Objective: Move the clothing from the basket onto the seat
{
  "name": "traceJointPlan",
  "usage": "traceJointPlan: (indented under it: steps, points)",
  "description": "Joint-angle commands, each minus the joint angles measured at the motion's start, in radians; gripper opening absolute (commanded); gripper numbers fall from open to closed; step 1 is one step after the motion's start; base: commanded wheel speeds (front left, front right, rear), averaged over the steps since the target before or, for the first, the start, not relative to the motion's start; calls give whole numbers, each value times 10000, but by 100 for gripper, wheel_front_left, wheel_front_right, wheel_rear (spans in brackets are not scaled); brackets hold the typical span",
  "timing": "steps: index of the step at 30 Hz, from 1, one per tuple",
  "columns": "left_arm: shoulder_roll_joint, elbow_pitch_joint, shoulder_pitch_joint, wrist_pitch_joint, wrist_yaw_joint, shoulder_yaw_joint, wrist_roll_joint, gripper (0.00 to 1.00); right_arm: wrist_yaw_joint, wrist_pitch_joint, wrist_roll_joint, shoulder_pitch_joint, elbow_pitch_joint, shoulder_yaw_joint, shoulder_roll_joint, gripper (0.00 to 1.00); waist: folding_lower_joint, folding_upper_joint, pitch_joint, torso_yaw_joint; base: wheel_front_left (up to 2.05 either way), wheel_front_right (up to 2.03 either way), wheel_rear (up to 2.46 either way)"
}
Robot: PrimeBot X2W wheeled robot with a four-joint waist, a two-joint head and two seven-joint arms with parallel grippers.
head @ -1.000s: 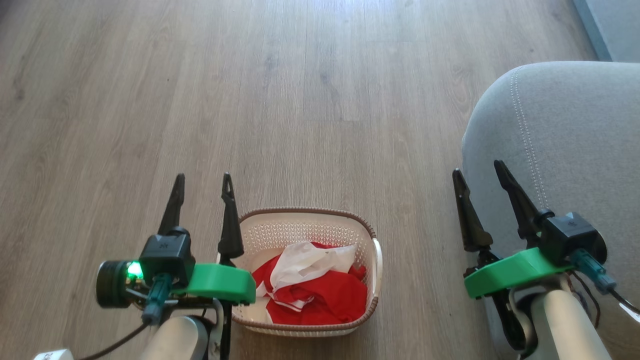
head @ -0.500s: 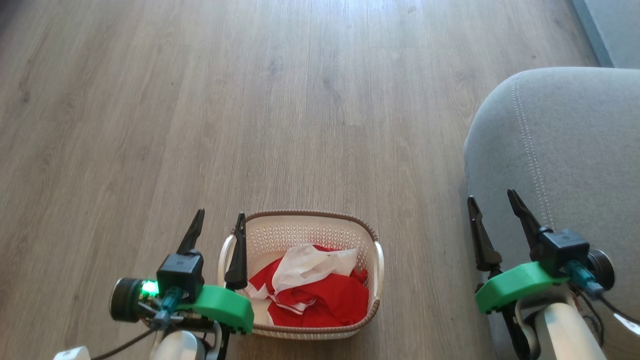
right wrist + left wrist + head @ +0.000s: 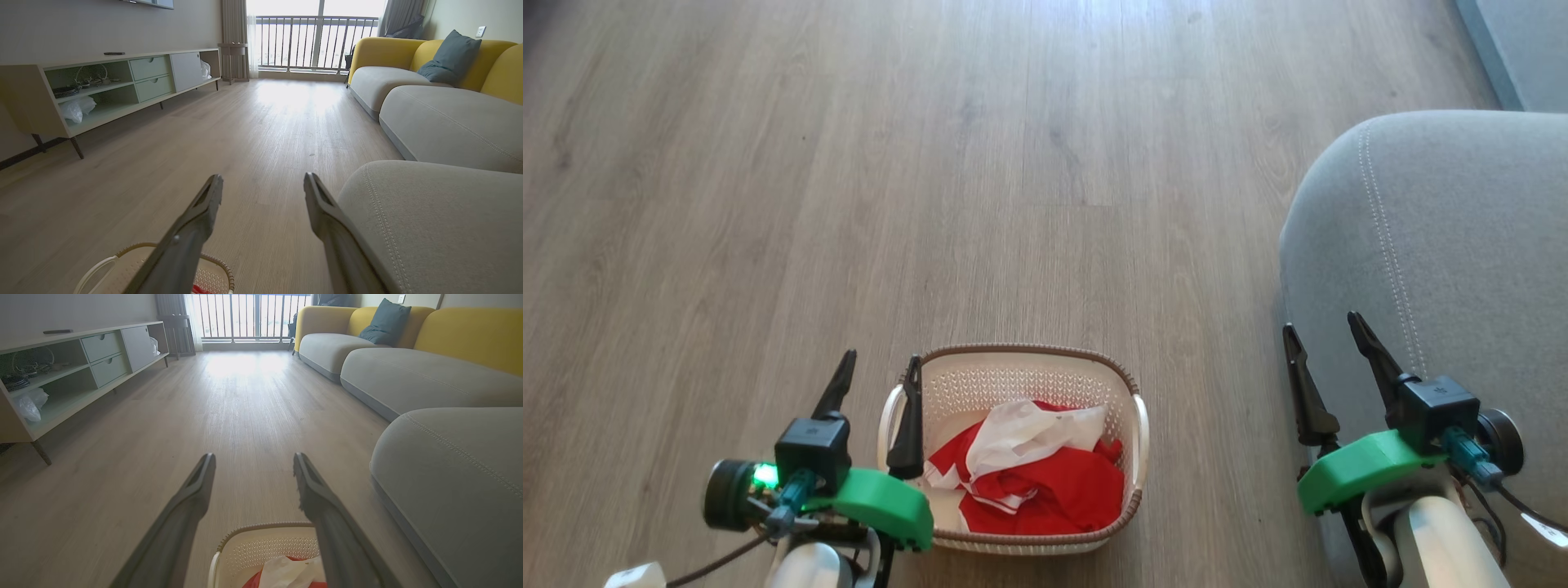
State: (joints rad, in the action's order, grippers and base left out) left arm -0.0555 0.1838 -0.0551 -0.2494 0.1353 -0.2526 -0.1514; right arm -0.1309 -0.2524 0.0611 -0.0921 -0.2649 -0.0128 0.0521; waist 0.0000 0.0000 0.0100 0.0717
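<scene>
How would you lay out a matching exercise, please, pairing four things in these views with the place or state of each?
Column 1
1. clothing
2. basket
3. seat
4. left gripper

Column 2
A. standing on the wooden floor
B. jaws open, holding nothing
C. grey, at the right of the head view
D. crumpled, red and white, lying in the basket

Pairs: 1-D, 2-A, 3-C, 4-B
</scene>
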Motion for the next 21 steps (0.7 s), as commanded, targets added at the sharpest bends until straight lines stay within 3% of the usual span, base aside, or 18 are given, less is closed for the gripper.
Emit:
traceJointPlan:
  steps: [1, 9, 15, 21]
  points:
    - [50, -223, -253, -124, -4, 278, 42, 100, 2, -93, -98, -415, 223, -231, -18, 100, 0, 0, 48, -53, 0, 0, 0]
    - [51, 846, -662, -124, -822, -196, 141, 100, 2, -93, -354, -594, -228, -51, -18, 100, 0, 0, 1058, -508, 0, 0, 0]
    - [52, 1636, -1604, -124, -1385, -307, 330, 100, 2, -93, -689, -1000, -220, 126, -18, 100, 0, 0, 2746, -1000, 0, 0, 0]
    - [-237, 3261, -2851, -124, -1886, -928, 1446, 100, 2, -93, -746, -1297, 72, 323, -18, 100, 0, 0, 4553, -1517, 0, 0, 0]
